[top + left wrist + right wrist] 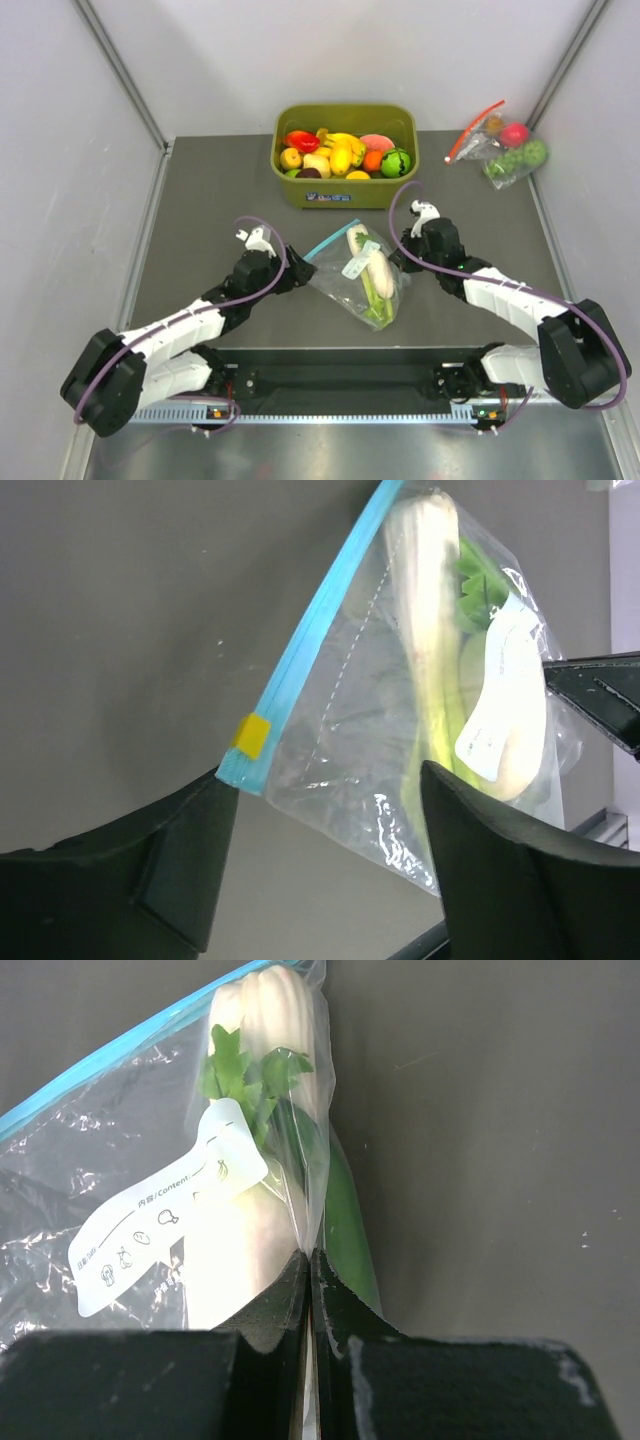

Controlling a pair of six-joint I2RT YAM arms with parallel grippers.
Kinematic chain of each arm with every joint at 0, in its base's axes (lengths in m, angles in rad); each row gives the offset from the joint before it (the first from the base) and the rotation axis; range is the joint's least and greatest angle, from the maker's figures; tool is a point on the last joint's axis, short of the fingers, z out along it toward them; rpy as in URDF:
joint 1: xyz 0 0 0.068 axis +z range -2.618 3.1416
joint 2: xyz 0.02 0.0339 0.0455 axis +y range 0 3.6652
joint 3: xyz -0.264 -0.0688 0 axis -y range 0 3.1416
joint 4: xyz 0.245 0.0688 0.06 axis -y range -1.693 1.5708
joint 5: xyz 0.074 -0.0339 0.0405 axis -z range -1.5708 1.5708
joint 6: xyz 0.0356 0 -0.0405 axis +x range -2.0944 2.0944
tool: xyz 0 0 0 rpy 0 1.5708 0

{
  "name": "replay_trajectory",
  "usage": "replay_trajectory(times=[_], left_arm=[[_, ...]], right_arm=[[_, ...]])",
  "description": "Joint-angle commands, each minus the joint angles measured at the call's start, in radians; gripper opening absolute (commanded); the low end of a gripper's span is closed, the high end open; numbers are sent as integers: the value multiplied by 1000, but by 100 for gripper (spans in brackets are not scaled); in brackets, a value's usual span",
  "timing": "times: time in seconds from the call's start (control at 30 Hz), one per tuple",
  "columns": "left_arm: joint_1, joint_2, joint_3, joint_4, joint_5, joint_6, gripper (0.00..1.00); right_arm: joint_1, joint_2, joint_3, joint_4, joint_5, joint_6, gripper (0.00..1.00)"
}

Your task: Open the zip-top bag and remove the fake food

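The zip-top bag (362, 272) lies at the table's middle, clear plastic with a blue zip strip (315, 630), a yellow slider (250, 736) and a white label (165, 1220). Inside it is the fake food: a long leek (428, 610) with a white stalk, a stubby white radish (235, 1255) and green leaves (245, 1070). My left gripper (325, 825) is open, and the bag's slider corner reaches in between its fingers (185, 865). The strip's end lies at the left finger's tip. My right gripper (310, 1258) is shut on the bag's plastic edge at the opposite side (405, 255).
A green bin (345, 192) full of toy fruits stands behind the bag. A second clear bag (505, 150) with a red zip strip lies at the back right. The grey walls close in on both sides, and the arms' mounting rail (340, 380) runs along the near edge.
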Motion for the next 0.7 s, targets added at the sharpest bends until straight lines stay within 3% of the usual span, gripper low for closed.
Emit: replay_trajectory(times=[0.0, 0.2, 0.23, 0.27, 0.3, 0.33, 0.47, 0.6, 0.67], left_arm=[[4, 43, -12, 140, 42, -37, 76], [4, 90, -10, 209, 120, -44, 45], [4, 93, -7, 211, 121, -40, 33], [3, 93, 1, 211, 123, -34, 28], [4, 89, 14, 208, 125, 3, 9], [4, 84, 22, 206, 131, 40, 1], [4, 47, 63, 188, 158, 175, 0], [3, -6, 155, 152, 220, 344, 0], [4, -13, 209, 136, 271, 433, 0]], right_arm=[[-15, -29, -5, 22, 8, 9, 0], [-16, -43, -14, 22, 13, 16, 0], [-16, -46, -13, 19, 13, 15, 0], [-18, -49, -14, 19, 13, 15, 0], [-21, -58, -13, 11, 14, 7, 1], [-22, -72, -11, 6, 16, 4, 3], [-27, -122, 21, -46, 25, -42, 23], [-25, -214, 44, -106, 25, -112, 70], [-25, -280, 61, -115, -4, -144, 76]])
